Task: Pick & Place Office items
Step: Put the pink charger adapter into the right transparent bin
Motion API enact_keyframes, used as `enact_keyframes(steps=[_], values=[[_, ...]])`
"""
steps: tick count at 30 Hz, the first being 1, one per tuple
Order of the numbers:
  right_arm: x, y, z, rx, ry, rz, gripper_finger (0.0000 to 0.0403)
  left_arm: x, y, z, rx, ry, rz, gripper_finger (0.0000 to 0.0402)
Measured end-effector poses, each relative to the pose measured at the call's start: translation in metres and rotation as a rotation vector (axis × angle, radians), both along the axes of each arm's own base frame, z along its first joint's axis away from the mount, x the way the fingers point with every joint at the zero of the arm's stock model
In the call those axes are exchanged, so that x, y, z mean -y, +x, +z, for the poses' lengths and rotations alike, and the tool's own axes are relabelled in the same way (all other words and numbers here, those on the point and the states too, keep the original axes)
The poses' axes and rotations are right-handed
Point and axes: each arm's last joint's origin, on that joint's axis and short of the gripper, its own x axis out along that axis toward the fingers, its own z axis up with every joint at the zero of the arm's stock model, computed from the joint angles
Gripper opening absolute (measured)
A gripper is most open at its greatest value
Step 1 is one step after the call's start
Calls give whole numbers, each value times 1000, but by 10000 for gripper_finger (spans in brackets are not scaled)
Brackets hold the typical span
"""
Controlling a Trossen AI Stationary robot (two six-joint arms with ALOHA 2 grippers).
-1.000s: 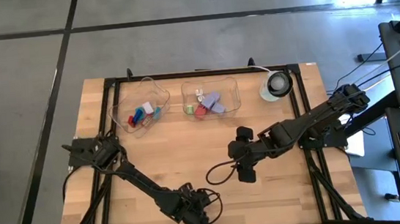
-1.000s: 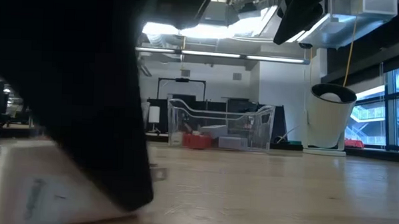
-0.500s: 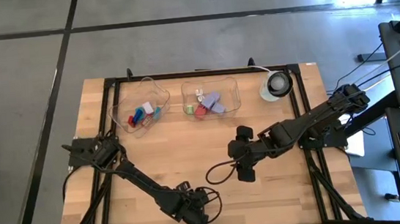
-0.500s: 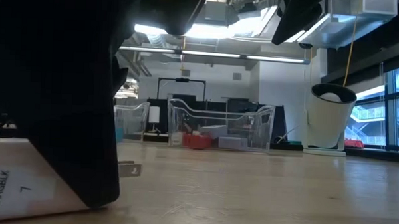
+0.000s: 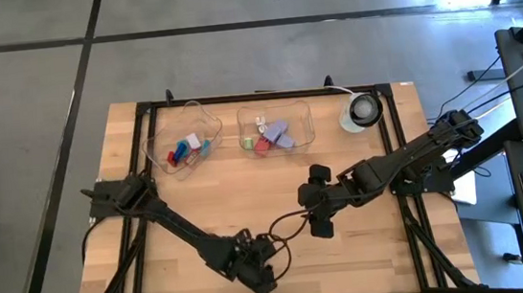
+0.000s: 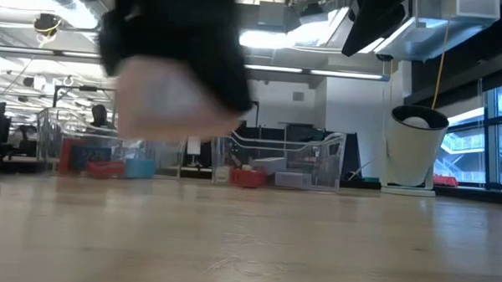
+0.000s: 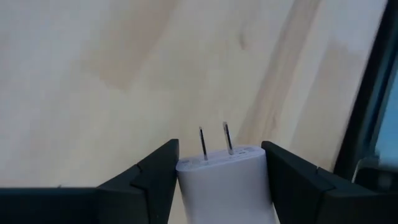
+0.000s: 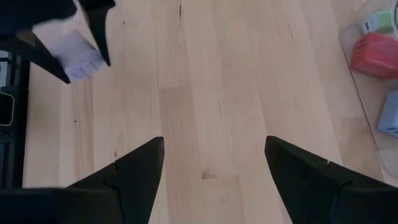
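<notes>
My left gripper [image 7: 221, 163] is shut on a white block with two metal prongs [image 7: 227, 183], one of the office items, near the table's near edge [image 5: 257, 270]. In the low view the block [image 6: 164, 100] hangs blurred above the table. My right gripper [image 8: 214, 171] stands open over the table's middle [image 5: 319, 220], with nothing between its fingers. More small coloured blocks lie in two clear trays [image 5: 184, 142] [image 5: 276, 128] at the far side. My left gripper pinches the white block by its two opposite sides [image 7: 186, 180] between its two fingers [image 7: 155, 177]. The fingers slant down from above. The block is lifted clear of the table, its prongs [image 7: 214, 142] pointing away from the gripper.
A round white object with a dark centre [image 5: 361, 111] stands at the far right. A black cable loop [image 5: 287, 227] lies beside my right gripper. Black frame rails [image 5: 393, 153] run along the table's sides. Bare wood [image 5: 218, 199] lies between the trays and the grippers.
My left gripper has risen from the table with the white block and drawn a little away from the near edge. The block, which sat on the wood a second ago, now hangs clear of it.
</notes>
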Motion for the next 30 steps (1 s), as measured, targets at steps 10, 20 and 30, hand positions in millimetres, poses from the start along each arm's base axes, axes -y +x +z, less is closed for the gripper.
enact_keyframes(steps=[10, 20, 30], values=[[0, 0, 0, 5, 13, -17, 283, -28, -12, 88, 268, 109, 9, 210], [1, 1, 0, 20, -23, -46, 283, -42, -36, 183, 634, 146, -244, 207], [7, 11, 7, 169, 10, -231, 283, -58, -52, 234, 883, 418, -407, 209]])
